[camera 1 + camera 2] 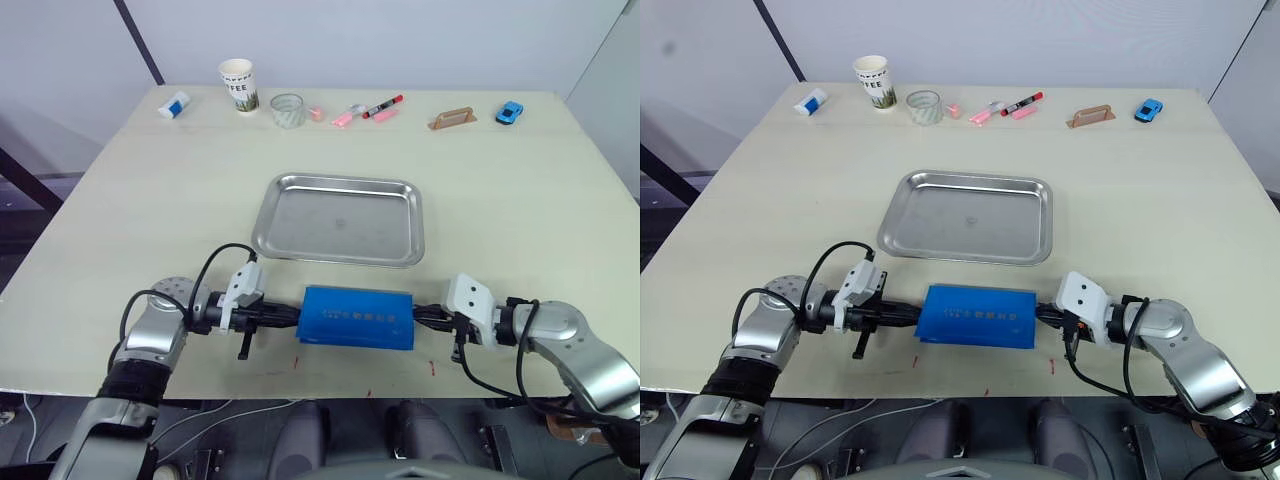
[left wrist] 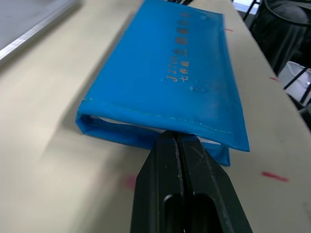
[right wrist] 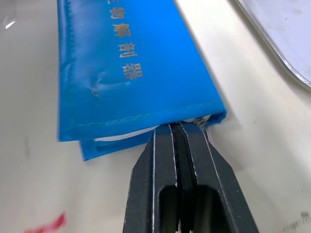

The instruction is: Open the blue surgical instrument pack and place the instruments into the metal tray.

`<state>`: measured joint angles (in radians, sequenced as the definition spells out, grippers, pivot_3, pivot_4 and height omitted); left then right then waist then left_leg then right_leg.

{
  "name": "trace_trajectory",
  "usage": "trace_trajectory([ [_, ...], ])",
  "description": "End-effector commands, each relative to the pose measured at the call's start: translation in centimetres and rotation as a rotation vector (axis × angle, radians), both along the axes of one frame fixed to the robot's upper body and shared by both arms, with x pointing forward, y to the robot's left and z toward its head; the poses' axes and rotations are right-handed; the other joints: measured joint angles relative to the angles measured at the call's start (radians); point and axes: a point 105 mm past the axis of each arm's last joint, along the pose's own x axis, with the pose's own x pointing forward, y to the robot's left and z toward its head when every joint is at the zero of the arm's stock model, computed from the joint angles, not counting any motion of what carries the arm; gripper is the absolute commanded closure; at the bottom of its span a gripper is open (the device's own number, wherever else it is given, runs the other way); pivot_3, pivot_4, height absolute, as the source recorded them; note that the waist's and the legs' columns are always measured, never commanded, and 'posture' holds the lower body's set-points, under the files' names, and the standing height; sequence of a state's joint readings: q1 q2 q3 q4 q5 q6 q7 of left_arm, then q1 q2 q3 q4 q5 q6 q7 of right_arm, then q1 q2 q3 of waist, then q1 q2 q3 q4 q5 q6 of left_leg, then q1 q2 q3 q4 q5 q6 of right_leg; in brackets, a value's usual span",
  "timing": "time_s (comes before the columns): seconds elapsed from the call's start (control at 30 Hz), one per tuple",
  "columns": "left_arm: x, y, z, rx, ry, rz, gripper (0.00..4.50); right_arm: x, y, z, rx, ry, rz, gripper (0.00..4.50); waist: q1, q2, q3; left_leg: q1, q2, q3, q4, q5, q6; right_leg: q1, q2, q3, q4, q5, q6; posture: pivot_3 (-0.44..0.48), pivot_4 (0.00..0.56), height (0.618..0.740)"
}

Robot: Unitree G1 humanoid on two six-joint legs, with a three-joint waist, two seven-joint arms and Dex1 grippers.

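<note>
The blue surgical instrument pack (image 1: 357, 316) lies flat and folded shut near the table's front edge, its gold print facing up. Just behind it sits the metal tray (image 1: 340, 218), with nothing in it. My left gripper (image 1: 291, 318) is shut, and its fingertips (image 2: 177, 141) press against the pack's left end where a strip of white lining shows between the blue layers. At the pack's right end my right gripper (image 1: 421, 317) is also shut, its fingertips (image 3: 176, 130) tucked under the edge of the top flap. The instruments are hidden.
Along the far edge stand a paper cup (image 1: 238, 84), a glass (image 1: 287, 110), pink and red markers (image 1: 380, 107), a wooden piece (image 1: 453, 119), a blue toy car (image 1: 510, 111) and a white-and-blue item (image 1: 173, 104). The table's front edge runs close in front of both grippers.
</note>
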<state>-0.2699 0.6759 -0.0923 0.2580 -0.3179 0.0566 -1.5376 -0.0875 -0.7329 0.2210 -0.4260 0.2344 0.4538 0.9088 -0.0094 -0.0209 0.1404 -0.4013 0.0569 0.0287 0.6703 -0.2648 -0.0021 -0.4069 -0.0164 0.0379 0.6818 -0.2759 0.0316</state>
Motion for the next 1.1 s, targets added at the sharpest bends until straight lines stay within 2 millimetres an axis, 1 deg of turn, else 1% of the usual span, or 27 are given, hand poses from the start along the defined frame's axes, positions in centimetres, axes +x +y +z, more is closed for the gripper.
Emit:
trace_trajectory([
  [0.03,-0.9,-1.2,0.2,-0.028,-0.002,-0.045,4.5,-0.2,0.1,0.8,0.023,-0.028,0.03,4.47,0.0,0.0,0.0,0.0,0.0,0.0,0.0,0.0,0.0,0.0,0.0,0.0,0.0,0.0,0.0,0.0,0.15,0.728],
  [0.23,-1.1,-1.2,-0.4,-0.022,0.004,-0.045,4.5,-0.5,0.1,0.8,0.024,-0.027,0.04,4.47,0.001,0.0,0.0,0.0,0.0,0.0,0.0,0.0,0.0,0.0,0.0,0.0,0.0,0.0,0.0,0.0,0.15,0.728],
  [0.37,-0.6,-1.1,-0.4,-0.028,-0.005,-0.027,4.5,-0.5,-0.4,0.8,0.01,-0.042,0.037,4.47,0.002,0.0,0.0,0.0,0.0,0.001,0.0,0.0,0.0,0.0,0.0,0.001,0.0,0.0,0.0,0.0,0.15,0.728],
  [0.4,-0.4,-1.0,-0.4,-0.024,-0.01,-0.019,4.5,-0.3,-0.7,0.9,0.007,-0.054,0.02,4.47,0.003,0.0,0.0,0.0,0.0,0.001,0.0,0.0,0.0,0.0,0.0,0.0,0.0,0.0,0.0,0.0,0.15,0.728],
  [0.47,-0.2,-0.5,-0.3,-0.019,-0.021,-0.007,4.5,-0.2,-1.0,1.5,0.061,-0.045,-0.02,4.47,0.005,0.0,0.0,0.0,0.0,0.001,0.0,0.0,0.0,0.0,0.0,0.0,0.0,0.0,0.0,0.0,0.15,0.728],
  [0.57,0.0,0.2,-0.1,0.006,-0.048,-0.004,4.5,-0.7,-2.1,1.8,0.088,-0.006,-0.054,4.47,0.007,0.0,0.0,0.0,0.0,0.001,0.0,0.0,0.0,0.0,0.0,0.0,0.0,0.0,0.0,0.0,0.15,0.728],
  [0.77,-0.2,1.8,1.2,0.002,-0.046,-0.007,4.5,-2.3,-4.0,2.1,0.071,-0.01,-0.027,4.47,0.002,0.0,0.0,0.0,0.0,0.0,0.0,0.0,0.0,0.0,0.0,0.0,0.0,0.0,0.0,0.0,0.15,0.728],
  [0.9,-0.5,2.8,2.0,-0.003,-0.088,-0.015,4.5,-2.5,-4.2,2.4,0.058,-0.094,0.028,4.47,0.0,0.0,0.0,0.0,0.0,0.0,0.0,0.0,0.0,0.0,0.0,0.0,0.0,0.0,0.0,0.0,0.15,0.728],
  [1.0,-1.0,3.3,3.2,-0.017,-0.117,-0.035,4.5,-2.6,-4.1,2.3,0.02,-0.171,0.108,3.56,-0.001,0.0,0.0,0.0,0.0,0.0,0.0,0.0,0.0,0.0,0.0,0.0,-0.001,0.0,0.0,0.0,0.15,0.728],
  [1.03,-1.2,3.3,3.6,-0.023,-0.122,-0.045,4.5,-2.6,-4.0,2.4,0.02,-0.202,0.13,3.04,-0.001,0.0,0.0,0.0,0.0,0.0,0.0,0.0,0.0,0.0,0.0,0.0,-0.001,0.0,0.0,0.0,0.15,0.728],
  [1.07,-1.3,3.3,4.0,-0.028,-0.137,-0.054,4.5,-2.5,-3.7,2.4,0.026,-0.235,0.148,2.68,-0.001,0.0,0.001,0.0,0.0,0.0,0.0,0.0,0.0,0.0,0.0,0.0,-0.001,0.0,0.0,0.0,0.15,0.728],
  [1.1,-1.4,3.3,4.5,-0.032,-0.142,-0.068,4.5,-2.5,-3.5,2.5,0.034,-0.271,0.165,2.16,0.0,-0.001,0.001,0.0,0.0,0.0,0.0,0.0,0.0,0.0,0.0,0.0,-0.001,0.0,0.0,0.0,0.15,0.728],
])
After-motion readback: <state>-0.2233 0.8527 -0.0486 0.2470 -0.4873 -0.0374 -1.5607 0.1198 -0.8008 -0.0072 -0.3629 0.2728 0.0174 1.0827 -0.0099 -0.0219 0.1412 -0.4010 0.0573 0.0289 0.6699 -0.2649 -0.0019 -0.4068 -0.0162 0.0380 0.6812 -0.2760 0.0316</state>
